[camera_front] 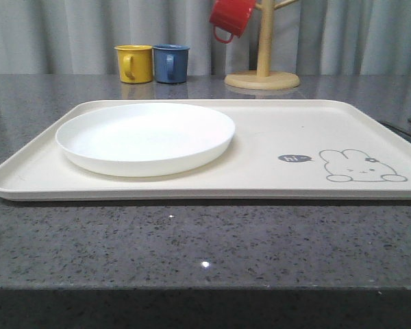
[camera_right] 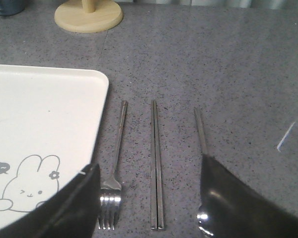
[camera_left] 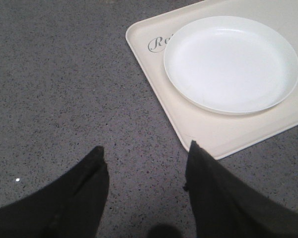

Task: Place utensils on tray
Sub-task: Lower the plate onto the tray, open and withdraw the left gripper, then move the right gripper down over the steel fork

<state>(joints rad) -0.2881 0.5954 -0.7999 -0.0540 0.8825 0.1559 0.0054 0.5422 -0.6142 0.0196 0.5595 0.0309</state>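
A cream tray (camera_front: 274,130) lies flat on the speckled grey bench (camera_front: 205,240), its long side across the scene. A round white plate (camera_front: 145,137) sits on the left half of the tray, and a grey rabbit drawing (camera_front: 359,166) with a small "hi" bubble marks the near right corner.

The utensils lie on the bench just to the right of the tray, off its rim, side by side and roughly parallel, with their handles pointing away. The fork (camera_right: 113,168) is nearest the tray, tines toward the near side. The pair of chopsticks (camera_right: 156,163) lies next, the two sticks touching along their length. The spoon (camera_right: 200,148) is farthest right; its bowl is partly hidden behind one finger of the right arm.

The right gripper (camera_right: 149,198) hangs above the utensils with its fingers (camera_right: 228,198) spread wide and nothing between them; the fork and chopsticks show through the gap. The left gripper (camera_left: 146,173) hovers over bare bench at the left end of the tray, its fingers (camera_left: 84,193) also wide apart and holding nothing.

At the far side of the bench stand a yellow mug (camera_front: 135,63) and a blue mug (camera_front: 170,63), side by side. To their right is a wooden mug stand (camera_front: 263,65) with a red mug (camera_front: 231,18) hanging on it.
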